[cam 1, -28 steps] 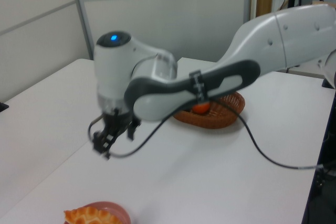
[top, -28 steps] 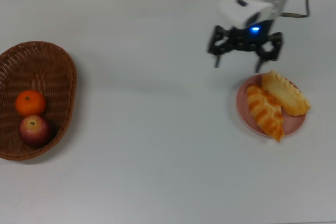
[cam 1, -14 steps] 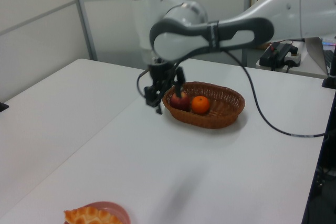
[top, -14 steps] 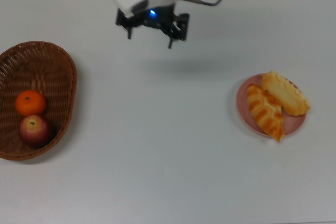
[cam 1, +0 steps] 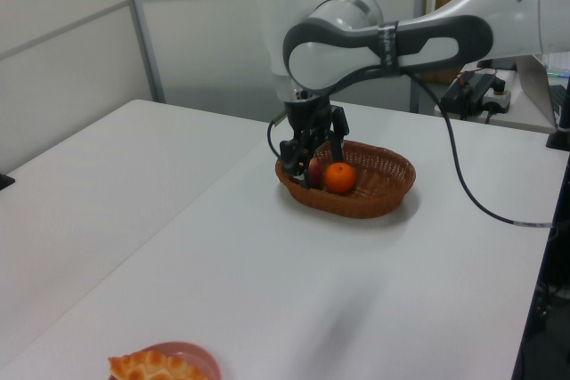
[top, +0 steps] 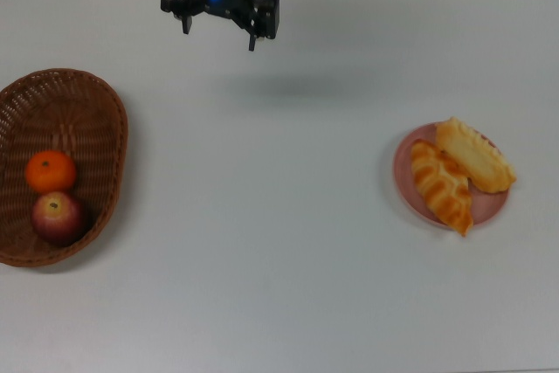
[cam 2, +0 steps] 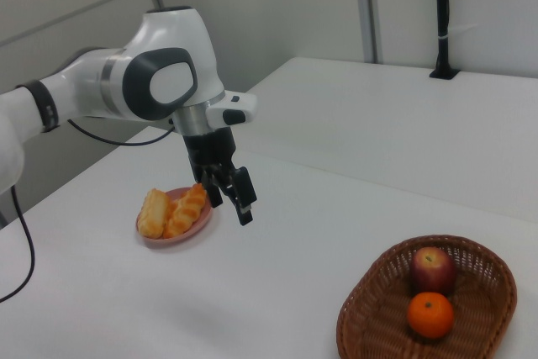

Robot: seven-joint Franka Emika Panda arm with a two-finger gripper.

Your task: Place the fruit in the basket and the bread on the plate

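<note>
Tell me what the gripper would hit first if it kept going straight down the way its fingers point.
Most likely bare table. In the top view the gripper hangs above open tabletop, between the basket and the plate and clear of both. Its height is hard to judge, but nothing shows beneath it.

Woven brown wicker basket; glossy golden bread on a smooth pink plate; matt white counter; glossy white plastic arm.
</note>
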